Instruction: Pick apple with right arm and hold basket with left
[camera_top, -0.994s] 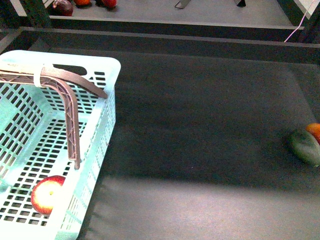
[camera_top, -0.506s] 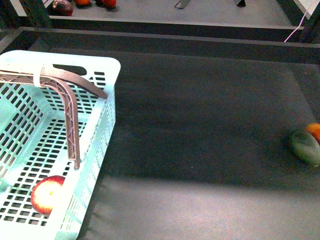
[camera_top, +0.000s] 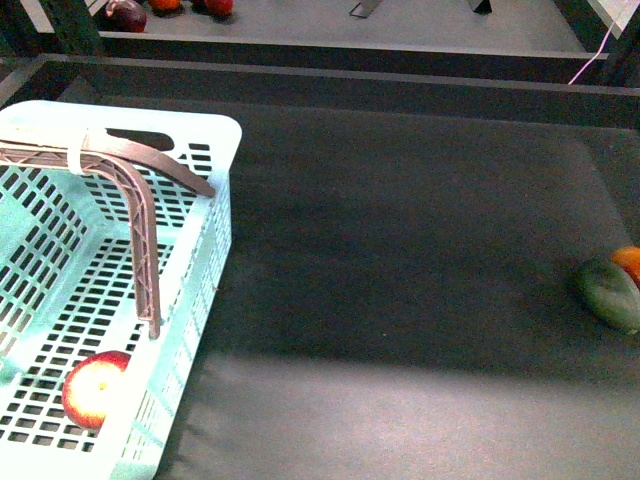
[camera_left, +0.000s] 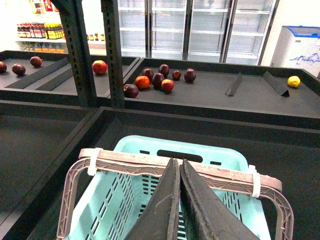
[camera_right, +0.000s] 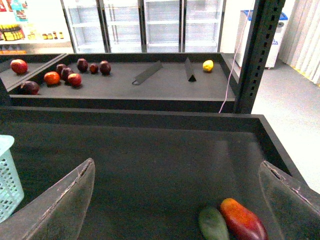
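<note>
The red apple (camera_top: 95, 388) with a yellowish patch lies inside the light-blue basket (camera_top: 222, 190), at its near corner. The basket's brown handle (camera_top: 140, 235) stands raised over it. Neither gripper shows in the front view. In the left wrist view my left gripper (camera_left: 177, 162) is shut, its tips together right at the handle (camera_left: 125, 157) above the basket (camera_left: 235, 161); the apple is hidden there. In the right wrist view my right gripper (camera_right: 176, 162) is open and empty above the dark mat, far from the basket (camera_right: 7, 175).
An oblong green fruit (camera_top: 608, 292) and a small orange fruit (camera_top: 628, 260) lie at the mat's right edge; they also show in the right wrist view, green (camera_right: 212, 224) and orange-red (camera_right: 242, 220). A raised rim (camera_top: 330, 75) bounds the bin; several fruits (camera_left: 155, 80) lie beyond.
</note>
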